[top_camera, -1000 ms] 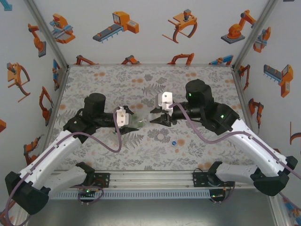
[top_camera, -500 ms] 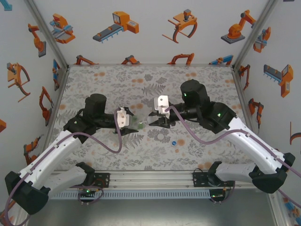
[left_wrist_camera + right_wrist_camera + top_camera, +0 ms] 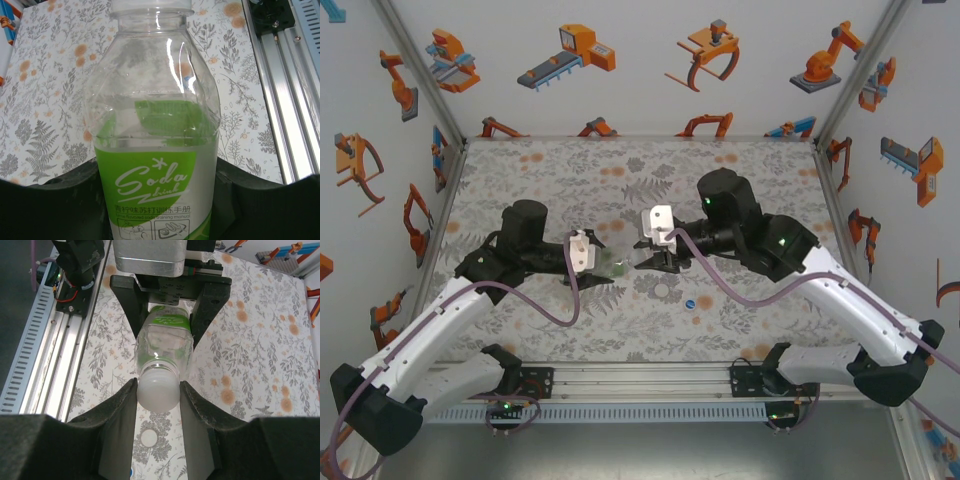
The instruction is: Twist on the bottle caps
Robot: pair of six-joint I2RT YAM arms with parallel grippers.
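Above the middle of the table (image 3: 535, 180), my left gripper (image 3: 604, 263) is clamped around the body of a clear bottle (image 3: 156, 150) tilted neck-up — its neck points right, where my right gripper (image 3: 647, 258) pinches the white cap (image 3: 158, 386) sitting on it. Nearer me lies a blue cap (image 3: 690, 303).

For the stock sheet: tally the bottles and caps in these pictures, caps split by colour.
bottle: 1
white cap: 1
blue cap: 1
total: 3
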